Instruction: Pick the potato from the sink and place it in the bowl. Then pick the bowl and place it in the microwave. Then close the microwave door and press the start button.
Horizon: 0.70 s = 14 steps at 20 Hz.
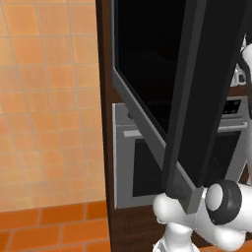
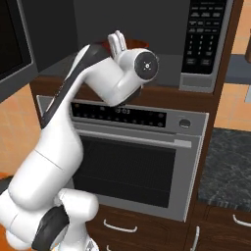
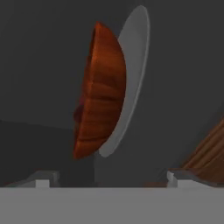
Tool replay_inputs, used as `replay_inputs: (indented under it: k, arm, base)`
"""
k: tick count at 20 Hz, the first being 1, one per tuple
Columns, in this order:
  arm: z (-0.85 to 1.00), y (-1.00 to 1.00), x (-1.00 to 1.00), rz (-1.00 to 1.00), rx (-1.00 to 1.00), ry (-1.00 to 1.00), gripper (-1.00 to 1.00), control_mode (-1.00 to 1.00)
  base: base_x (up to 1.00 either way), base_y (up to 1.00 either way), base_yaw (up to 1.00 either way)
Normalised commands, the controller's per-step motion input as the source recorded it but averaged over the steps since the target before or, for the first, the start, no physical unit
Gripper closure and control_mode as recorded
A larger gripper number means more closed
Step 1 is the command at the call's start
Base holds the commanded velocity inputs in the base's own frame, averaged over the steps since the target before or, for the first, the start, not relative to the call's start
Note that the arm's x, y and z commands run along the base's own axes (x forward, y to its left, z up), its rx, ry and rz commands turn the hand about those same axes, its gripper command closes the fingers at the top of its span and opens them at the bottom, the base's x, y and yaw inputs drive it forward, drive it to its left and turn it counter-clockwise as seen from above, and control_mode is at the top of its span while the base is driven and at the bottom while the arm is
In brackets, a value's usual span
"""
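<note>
The reddish-brown wooden bowl [image 3: 99,92] rests on the grey turntable plate [image 3: 131,65] inside the microwave [image 2: 98,22]; the hand view is rolled, so the bowl looks turned on its side. My gripper [image 3: 111,179] is open, a little back from the bowl, with its fingertips [image 3: 43,178] wide apart and nothing between them. A dark reddish bit [image 3: 78,113] at the bowl's open side looks like the potato, mostly hidden inside. From the right base view the bowl's rim [image 2: 139,44] peeks out behind my wrist. The microwave door [image 1: 147,64] stands swung open to the left. The sink is out of view.
The microwave's keypad panel [image 2: 203,39] is right of the cavity. Below it is the wall oven [image 2: 137,162] with its control strip. A dark stone counter [image 2: 228,162] lies to the right, drawers beneath. The open door's edge [image 1: 206,98] crosses close to my arm.
</note>
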Motion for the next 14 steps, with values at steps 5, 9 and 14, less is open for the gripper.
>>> replay_inputs:
  k: [5, 9, 14]
  arm:
    - [-0.24, 0.09, -0.51, -0.13, -0.57, -0.37, -1.0, -1.0]
    - [-0.26, 0.2, 0.0, -0.26, -0.77, -0.3, -1.0, -1.0]
    - [-0.82, 0.02, 0.01, -0.07, -0.63, -0.11, -1.0, -1.0]
  base:
    - [0.0, 0.0, 0.0]
    - [0.0, 0.0, 0.0]
    - [0.0, 0.0, 0.0]
